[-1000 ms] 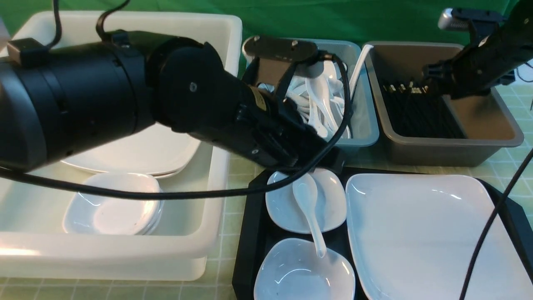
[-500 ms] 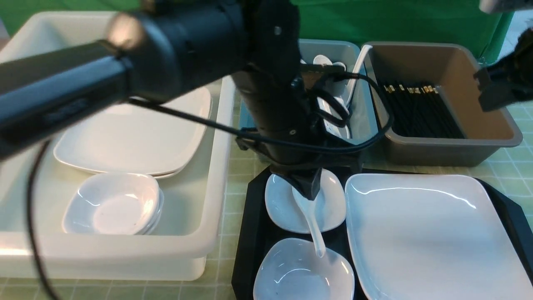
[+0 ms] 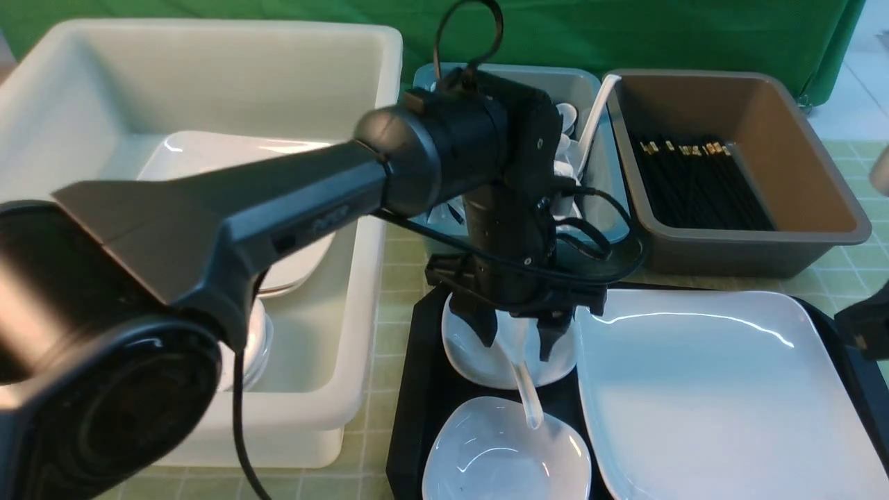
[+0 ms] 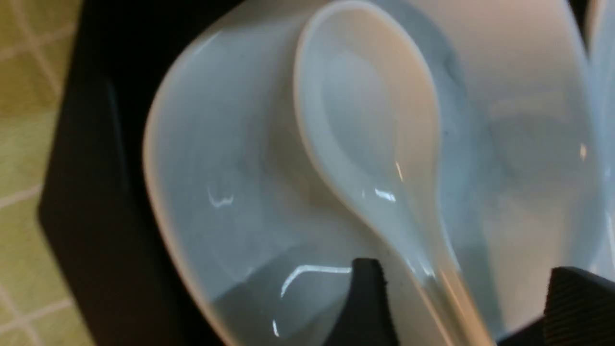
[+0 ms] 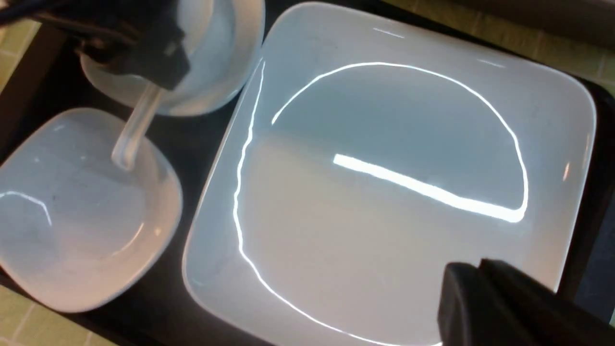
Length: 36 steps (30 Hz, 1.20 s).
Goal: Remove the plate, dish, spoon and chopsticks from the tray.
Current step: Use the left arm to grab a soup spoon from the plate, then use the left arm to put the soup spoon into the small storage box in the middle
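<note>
The white spoon point(image 3: 526, 396) lies with its bowl in the far small dish point(image 3: 467, 351) and its handle reaching over the near dish point(image 3: 503, 455) on the black tray point(image 3: 415, 389). My left gripper point(image 3: 517, 340) hangs open just above the spoon's bowl. In the left wrist view the spoon point(image 4: 370, 125) runs between the two fingertips point(image 4: 367, 298), untouched. The large white plate point(image 3: 722, 389) fills the tray's right part. My right gripper point(image 5: 473, 274) is shut and empty above the plate point(image 5: 384, 168) near its corner. Several black chopsticks point(image 3: 694, 180) lie in the brown bin.
A white tub point(image 3: 347, 292) on the left holds stacked plates and small dishes. A blue-grey bin point(image 3: 597, 153) behind the tray holds several white spoons. The brown bin point(image 3: 799, 180) stands at the back right. My left arm crosses over the tub and the tray's left edge.
My left arm came down to just above the spoon and its jaws opened. My right arm left the brown bin, rose and moved beside the plate and shut.
</note>
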Tool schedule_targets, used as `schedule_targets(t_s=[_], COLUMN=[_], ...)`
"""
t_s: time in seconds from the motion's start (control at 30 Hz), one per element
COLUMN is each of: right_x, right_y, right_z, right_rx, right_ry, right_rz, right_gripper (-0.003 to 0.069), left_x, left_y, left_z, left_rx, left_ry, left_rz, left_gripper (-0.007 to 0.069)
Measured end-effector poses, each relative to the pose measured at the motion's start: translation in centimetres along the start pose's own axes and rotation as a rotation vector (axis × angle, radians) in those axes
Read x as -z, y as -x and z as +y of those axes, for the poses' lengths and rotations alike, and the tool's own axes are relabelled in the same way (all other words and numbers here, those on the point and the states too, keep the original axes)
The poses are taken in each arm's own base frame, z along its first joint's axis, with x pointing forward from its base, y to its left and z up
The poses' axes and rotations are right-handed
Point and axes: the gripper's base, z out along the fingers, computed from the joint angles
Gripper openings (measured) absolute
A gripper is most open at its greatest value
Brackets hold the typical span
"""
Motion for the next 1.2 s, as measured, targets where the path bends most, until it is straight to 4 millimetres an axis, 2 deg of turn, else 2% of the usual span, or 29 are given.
schedule_targets(t_s=[0.1,0.23,0.33,0.37,0.4,0.47,0.63,0.7,0.73,0.77,0.87,0.9,1.0,1.1,1.2], right_x=[0.7,1.5,2.0,2.0,2.1,2.1,2.1,2.0,2.1,2.1,2.3,2.3,2.9,3.5,3.7], right_y=[-0.3,-0.5,-0.6,-0.6,-0.6,-0.6,-0.6,-0.6,-0.5,-0.2,0.9,1.0,2.4,3.6,4.1], right_z=[0.2,0.3,0.4,0.4,0.4,0.4,0.4,0.4,0.4,0.5,1.0,1.1,1.8,2.4,2.7], right_rx=[0.005,0.011,0.017,0.021,0.027,0.035,0.041,0.044,0.047,0.056,0.080,0.086,0.158,0.291,0.308], right_ry=[0.001,0.000,-0.002,-0.002,-0.002,-0.002,-0.003,-0.002,-0.002,0.005,0.055,0.067,0.120,0.105,0.090], right_rz=[-0.016,-0.041,-0.060,-0.061,-0.063,-0.063,-0.063,-0.070,-0.075,-0.109,-0.235,-0.248,-0.421,-0.585,-0.654], right_gripper=[0.0008,0.0008,0.0008,0.0008,0.0008,0.0008,0.0007,0.0007,0.0007,0.0007,0.0007,0.0007,0.0007,0.0007,0.0007], left_x=[-1.4,-2.4,-2.7,-2.5,-2.3,-1.8,1.1,4.8,5.2,7.4,10.8,11.0,12.7,12.5,11.4], left_y=[0.0,-0.1,-0.3,-0.3,-0.2,0.0,1.0,1.3,1.4,1.6,3.0,3.1,5.2,6.9,8.1], left_z=[0.1,0.2,0.3,0.3,0.2,0.1,-0.5,-1.0,-1.0,-1.1,-1.1,-1.1,-0.7,0.3,1.7], left_rx=[0.009,0.013,0.016,0.008,-0.007,-0.022,-0.041,-0.061,-0.062,-0.077,-0.113,-0.116,-0.151,-0.139,-0.108], left_ry=[0.008,0.021,0.033,0.035,0.035,0.030,-0.007,-0.049,-0.052,-0.059,-0.045,-0.043,-0.023,-0.039,-0.040], left_rz=[0.026,0.048,0.077,0.083,0.086,0.076,-0.005,-0.091,-0.102,-0.172,-0.380,-0.397,-0.639,-0.758,-0.796], left_gripper=[0.0474,0.0442,0.0272,0.0169,0.0116,0.0108,0.0109,0.0109,0.0109,0.0109,0.0109,0.0109,0.0109,0.0109,0.0109])
